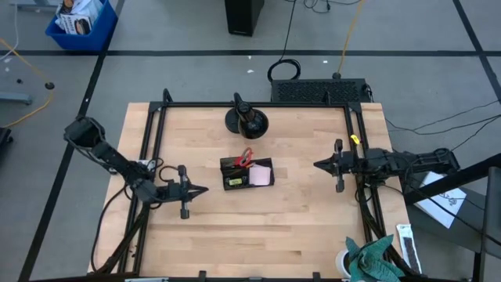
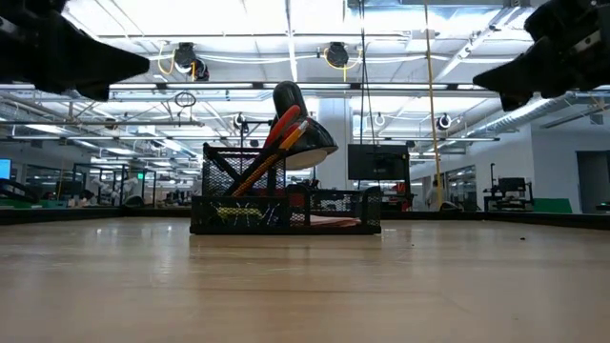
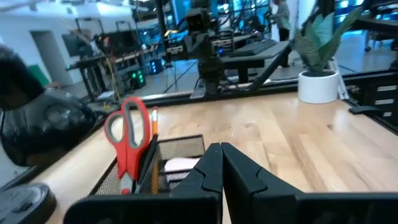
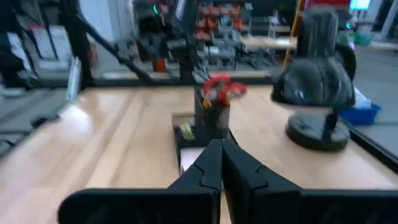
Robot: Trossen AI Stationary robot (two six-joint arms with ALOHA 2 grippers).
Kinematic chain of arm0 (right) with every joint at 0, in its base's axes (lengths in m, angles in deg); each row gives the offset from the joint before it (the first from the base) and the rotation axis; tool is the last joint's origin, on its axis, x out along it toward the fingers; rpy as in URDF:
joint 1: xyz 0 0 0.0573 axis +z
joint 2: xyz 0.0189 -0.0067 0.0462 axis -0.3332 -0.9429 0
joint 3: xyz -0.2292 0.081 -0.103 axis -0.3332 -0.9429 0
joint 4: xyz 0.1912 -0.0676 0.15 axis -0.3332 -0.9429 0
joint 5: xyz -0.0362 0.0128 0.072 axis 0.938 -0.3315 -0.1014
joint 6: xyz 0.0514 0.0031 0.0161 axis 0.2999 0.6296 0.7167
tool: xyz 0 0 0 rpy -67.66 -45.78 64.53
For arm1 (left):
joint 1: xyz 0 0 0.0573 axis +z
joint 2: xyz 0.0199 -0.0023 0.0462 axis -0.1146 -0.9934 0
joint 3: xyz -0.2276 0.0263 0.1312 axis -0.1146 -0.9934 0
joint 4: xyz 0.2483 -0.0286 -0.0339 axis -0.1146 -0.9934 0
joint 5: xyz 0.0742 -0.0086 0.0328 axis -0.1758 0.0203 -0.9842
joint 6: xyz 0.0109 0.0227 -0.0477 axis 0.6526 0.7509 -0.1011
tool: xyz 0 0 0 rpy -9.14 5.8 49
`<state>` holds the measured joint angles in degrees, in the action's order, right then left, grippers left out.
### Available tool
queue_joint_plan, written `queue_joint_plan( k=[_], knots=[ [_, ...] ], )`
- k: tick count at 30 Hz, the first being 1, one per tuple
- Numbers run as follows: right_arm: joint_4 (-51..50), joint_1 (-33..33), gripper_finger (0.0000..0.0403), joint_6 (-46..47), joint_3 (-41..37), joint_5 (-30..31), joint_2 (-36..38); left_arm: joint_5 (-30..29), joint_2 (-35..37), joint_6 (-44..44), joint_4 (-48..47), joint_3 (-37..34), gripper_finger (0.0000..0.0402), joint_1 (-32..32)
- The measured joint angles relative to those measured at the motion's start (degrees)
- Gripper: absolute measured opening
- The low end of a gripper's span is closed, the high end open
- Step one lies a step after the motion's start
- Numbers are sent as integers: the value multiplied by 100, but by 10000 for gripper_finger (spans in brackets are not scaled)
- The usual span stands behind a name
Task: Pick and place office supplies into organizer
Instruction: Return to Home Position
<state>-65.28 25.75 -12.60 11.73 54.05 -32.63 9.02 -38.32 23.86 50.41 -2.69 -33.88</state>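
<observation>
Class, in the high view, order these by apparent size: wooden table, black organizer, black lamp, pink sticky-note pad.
1. wooden table
2. black organizer and black lamp: too alike to rank
3. pink sticky-note pad

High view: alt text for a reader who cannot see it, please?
A black organizer holding red scissors and a pink pad sits midway on the wooden table. The left arm and right arm flank it, apart from it, jaws shut. A black lamp is beyond it.
</observation>
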Motion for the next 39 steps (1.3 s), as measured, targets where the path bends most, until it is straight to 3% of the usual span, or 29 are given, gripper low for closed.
queue_joint_plan(
  k=[5, 11, 15, 18, 26, 29, 34, 36, 39],
  knots=[
    [56, 4, 0, 83, 0, -611, 498, -59, 4, 825, 584, -1, 2, -470],
    [49, 2, 0, 27, -323, -590, 718, -412, 4, 1277, 906, -1, 3, -889],
    [546, -113, 0, -67, -718, -598, 715, -345, 2, 1150, 882, -1, 3, -683],
    [943, -320, 0, -23, -854, -895, 706, 258, 0, 905, 854, -1, 2, -214],
    [967, -987, 0, 242, -826, -2362, 574, 2716, -15, 78, 165, -1, 1, 1301],
    [969, -1178, 0, 268, -828, -2383, 576, 3306, -15, 113, 156, -1, 1, 1568],
    [950, -1425, 0, 265, -835, -2391, 576, 3484, -15, 258, 330, -207, 1, 1830],
    [948, -1486, 0, 266, -837, -2520, 575, 3243, -17, 252, 859, -493, 1, 1849],
    [949, -1558, 0, 280, -839, -2776, 605, 2950, 93, 254, 865, -510, 0, 1767]
  ],
)
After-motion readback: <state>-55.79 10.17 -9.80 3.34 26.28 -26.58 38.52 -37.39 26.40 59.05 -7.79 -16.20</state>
